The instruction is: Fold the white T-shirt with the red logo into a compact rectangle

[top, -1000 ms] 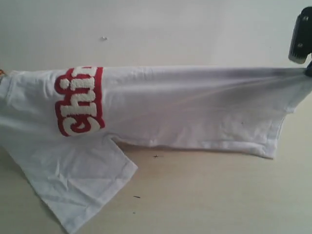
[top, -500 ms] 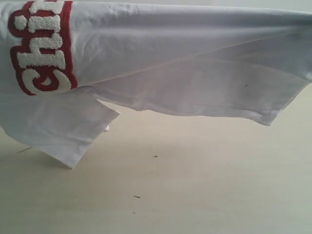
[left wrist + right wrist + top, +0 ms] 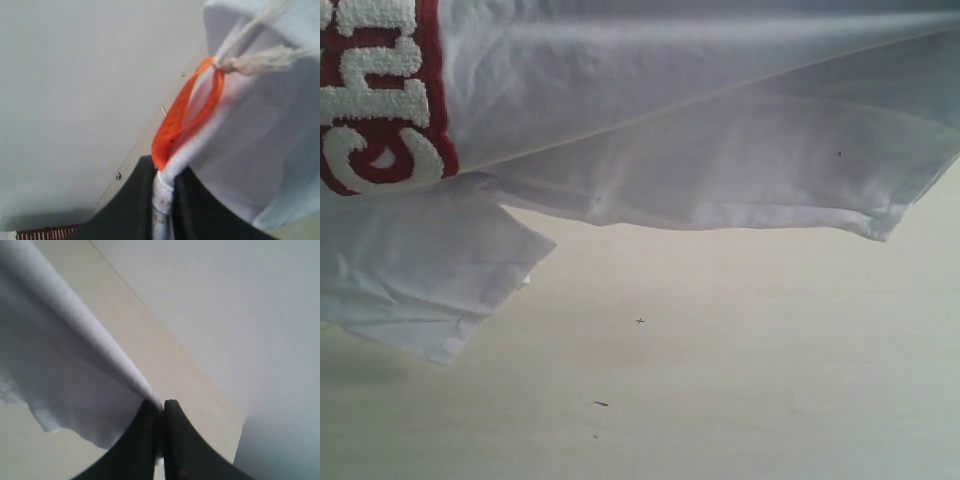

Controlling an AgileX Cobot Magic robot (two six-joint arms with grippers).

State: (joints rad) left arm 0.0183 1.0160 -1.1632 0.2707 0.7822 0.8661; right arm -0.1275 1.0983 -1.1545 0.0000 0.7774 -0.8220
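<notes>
– T-shirt (image 3: 720, 130): where was it seen?
– It was held stretched above the table (image 3: 740, 390), across the top of the exterior view. The logo (image 3: 380, 110) was shown at the left edge, cut off by the frame, so only part of the white lettering in red could be read.
– Was anything left hanging?
– A sleeve (image 3: 420, 280) was draped below the logo, toward the table. Whether the table was touched by it could not be told. A hem corner (image 3: 880, 225) was hung clear of the table at the right.
– And the left gripper (image 3: 164, 180)?
– It was clamped on a bunched white edge of the T-shirt, just beside the orange tag (image 3: 185, 115).
– The right gripper (image 3: 161, 407)?
– It was pinched tight on a fold of the T-shirt, and the cloth was drawn taut away from it over the table.
</notes>
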